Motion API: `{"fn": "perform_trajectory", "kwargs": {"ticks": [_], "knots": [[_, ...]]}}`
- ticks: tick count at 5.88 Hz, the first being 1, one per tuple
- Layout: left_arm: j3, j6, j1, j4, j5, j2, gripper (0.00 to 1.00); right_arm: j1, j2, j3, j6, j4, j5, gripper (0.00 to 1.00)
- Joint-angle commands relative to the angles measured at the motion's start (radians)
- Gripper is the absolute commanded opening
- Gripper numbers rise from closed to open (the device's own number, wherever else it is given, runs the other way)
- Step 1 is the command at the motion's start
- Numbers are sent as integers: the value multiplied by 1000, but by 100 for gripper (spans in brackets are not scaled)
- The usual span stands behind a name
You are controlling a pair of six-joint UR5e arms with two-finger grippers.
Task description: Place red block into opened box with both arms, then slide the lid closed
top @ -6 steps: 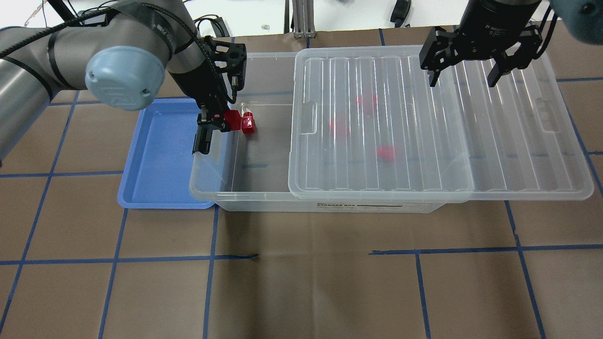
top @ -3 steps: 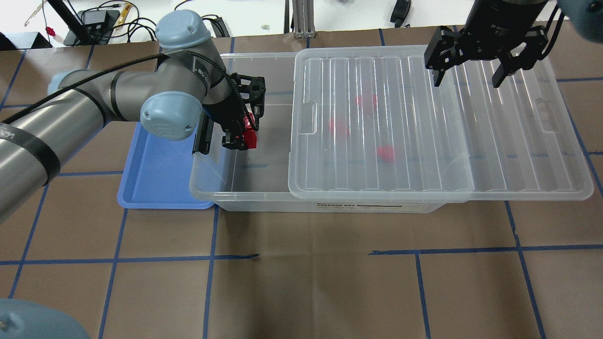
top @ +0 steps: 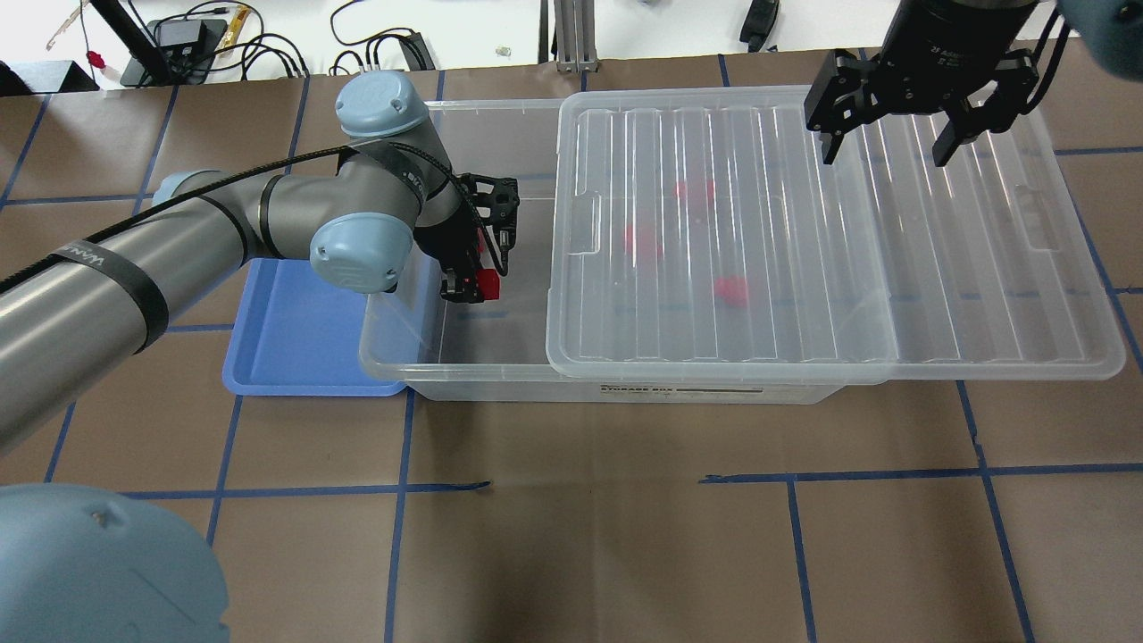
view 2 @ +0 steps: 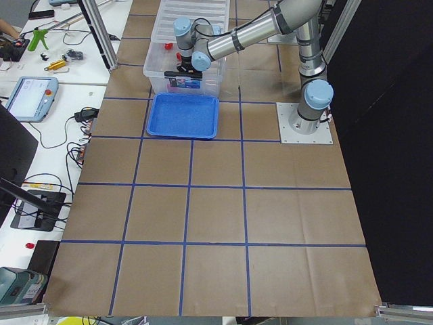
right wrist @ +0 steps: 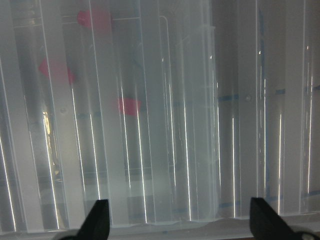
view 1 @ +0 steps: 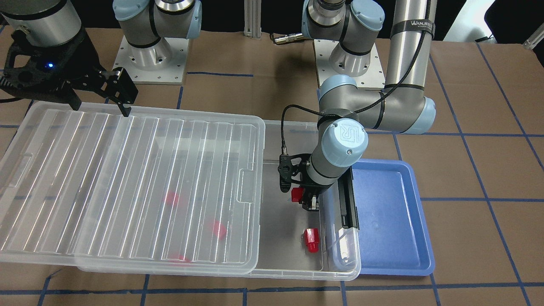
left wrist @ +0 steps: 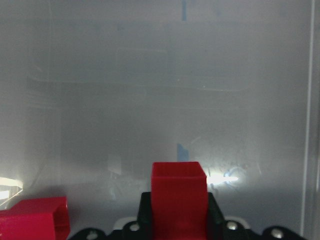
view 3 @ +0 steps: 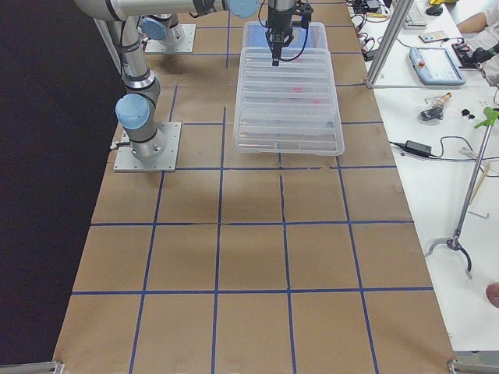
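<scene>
Several blue tape lines [top: 589,482] cross the brown table [top: 625,554] on the side nearest the robot. Past them stands the box [top: 393,362], its long near wall carrying a small printed label [top: 679,390]. A blue tray [top: 295,348] lies against its short end on the robot's left.

Farther in, the lid [top: 804,268] rests flat on the box's rim but is pushed toward the robot's right. It overhangs that end and leaves a strip at the left end uncovered. Three blurred red shapes [top: 732,291] show through its ribs on the box floor.

Over the uncovered strip, the left gripper [top: 471,288] points down inside the box outline, its fingers clamped on the red block [top: 488,285]. In the left wrist view the block stands upright between the black fingers, with the pale floor beyond it. Whether it touches that floor cannot be told. A loose red block [view 1: 311,240] lies on the floor a little beyond the held one, apart from it and close to the box's left end wall.

Farthest back, the right gripper [top: 882,157] hangs over the lid's far edge near its overhanging end. Its two fingers are spread wide and grip nothing. Beyond the table edge lie dark cables [top: 375,40].
</scene>
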Motion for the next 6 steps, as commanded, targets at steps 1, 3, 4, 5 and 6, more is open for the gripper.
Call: {"fn": "perform_trajectory", "kwargs": {"ticks": [1, 3, 4, 5, 6], "knots": [[-35, 1, -5, 67, 2, -22, 3, 0, 0, 0, 0, -1, 0, 100], [-29, 1, -8, 61, 3, -27, 89, 0, 0, 0, 0, -1, -3, 100], [-20, 1, -8, 50, 9, -8, 98, 0, 0, 0, 0, -1, -3, 100], [-5, 4, -6, 29, -3, 30, 96, 0, 0, 0, 0, -1, -3, 100], [41, -5, 0, -88, -6, 97, 95, -2, 0, 0, -5, -2, -5, 100]]}}
